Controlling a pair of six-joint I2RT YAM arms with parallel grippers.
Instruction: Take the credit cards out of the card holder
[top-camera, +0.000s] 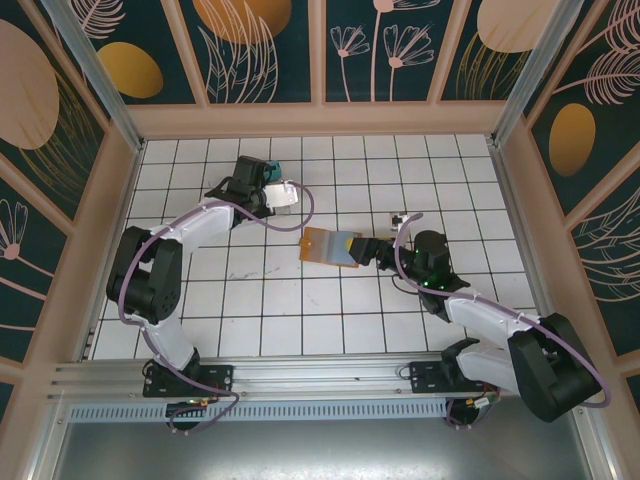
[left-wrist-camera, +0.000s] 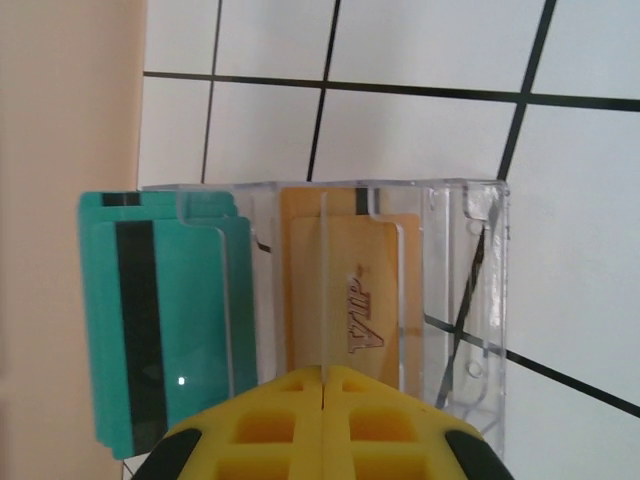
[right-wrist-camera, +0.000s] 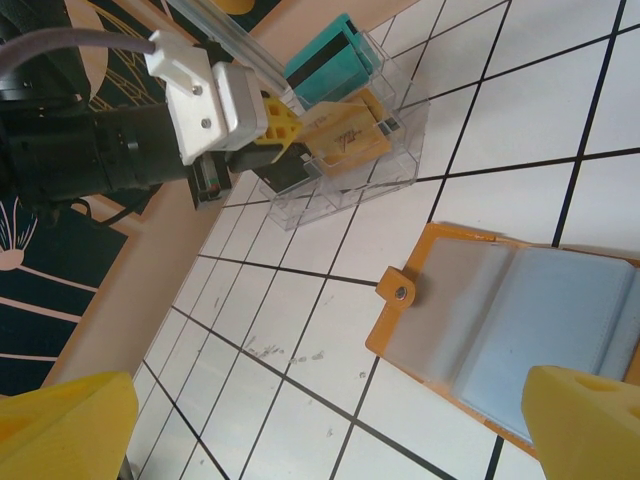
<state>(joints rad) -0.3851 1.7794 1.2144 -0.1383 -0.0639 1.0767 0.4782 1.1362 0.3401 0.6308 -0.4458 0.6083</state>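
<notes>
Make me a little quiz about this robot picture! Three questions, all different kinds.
1. True or false: the card holder lies open on the tiles.
2. What colour is the striped card in the clear tray? A red, B teal, C white.
3. Fill in: the tan card has the letters ____ on it.
Key: 1 true; 2 B; 3 VIP.

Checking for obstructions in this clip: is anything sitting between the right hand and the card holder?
Nothing visible. The open right hand sits just short of the opened card holder, with no object between them. The clear tray and the left hand lie beyond the holder, off that path.
</notes>
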